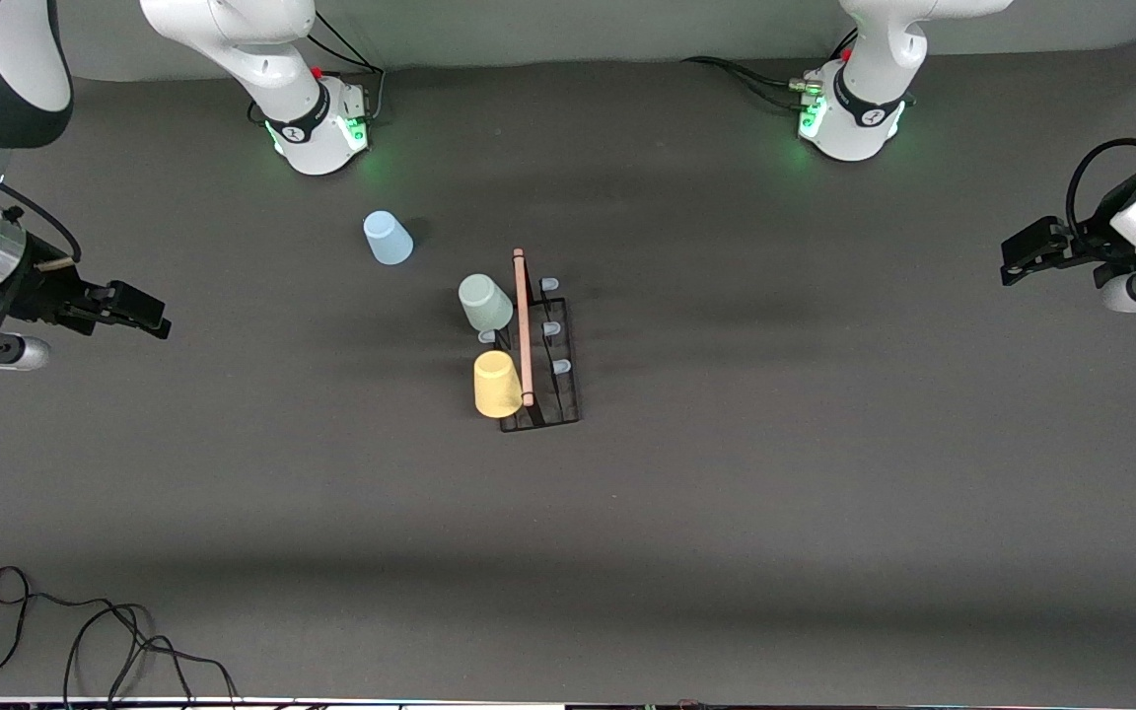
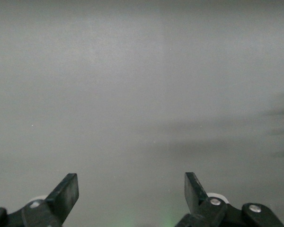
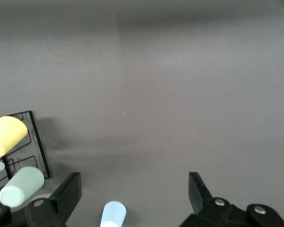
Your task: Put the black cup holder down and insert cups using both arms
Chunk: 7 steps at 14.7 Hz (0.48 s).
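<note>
The black cup holder [image 1: 568, 394] stands upright mid-table, its wooden rod handle [image 1: 524, 325] on top. A mint green cup [image 1: 485, 302] and a yellow cup [image 1: 497, 384] sit tilted on its pegs on the side toward the right arm's end. The light blue cup [image 1: 388, 238] stands upside down on the table, farther from the front camera and apart from the holder. My right gripper [image 1: 156, 318] hangs open and empty at the right arm's end of the table. Its wrist view shows its gripper [image 3: 132, 189], the blue cup [image 3: 113, 213], mint cup [image 3: 21, 187], yellow cup [image 3: 7, 136] and holder [image 3: 38, 142]. My left gripper [image 1: 1012, 261] hangs open at the left arm's end; its wrist view [image 2: 131, 189] shows only bare table.
Three pale-tipped pegs [image 1: 550, 328] on the holder's side toward the left arm's end are bare. A black cable [image 1: 85, 631] lies coiled near the front edge at the right arm's end. The table [image 1: 775, 473] is dark grey.
</note>
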Available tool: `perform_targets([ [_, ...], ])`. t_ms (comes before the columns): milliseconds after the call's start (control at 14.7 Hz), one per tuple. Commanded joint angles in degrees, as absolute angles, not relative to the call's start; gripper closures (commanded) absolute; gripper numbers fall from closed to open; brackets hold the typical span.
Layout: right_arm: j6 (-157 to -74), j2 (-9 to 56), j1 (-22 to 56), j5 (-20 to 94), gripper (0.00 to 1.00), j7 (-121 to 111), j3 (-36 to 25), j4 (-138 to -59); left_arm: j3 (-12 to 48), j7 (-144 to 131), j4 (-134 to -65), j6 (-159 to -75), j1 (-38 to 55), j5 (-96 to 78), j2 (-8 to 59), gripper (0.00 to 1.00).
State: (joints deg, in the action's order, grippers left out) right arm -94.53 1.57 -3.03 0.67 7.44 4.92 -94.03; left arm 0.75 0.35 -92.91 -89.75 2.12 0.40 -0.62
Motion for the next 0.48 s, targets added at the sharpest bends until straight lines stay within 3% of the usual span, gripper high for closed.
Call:
perform_targets([
  [0, -89.57, 1.32, -3.25, -0.62, 0.0, 6.5, 5.45, -89.91, 0.44, 0.88, -92.37, -88.95, 2.55, 0.53, -0.79, 0.0],
  [407, -88.17, 0.26, -3.43, -2.9, 0.0, 6.24, 7.12, -90.18, 0.53, 0.88, -92.29, -88.86, 2.46, 0.53, -0.79, 0.0],
])
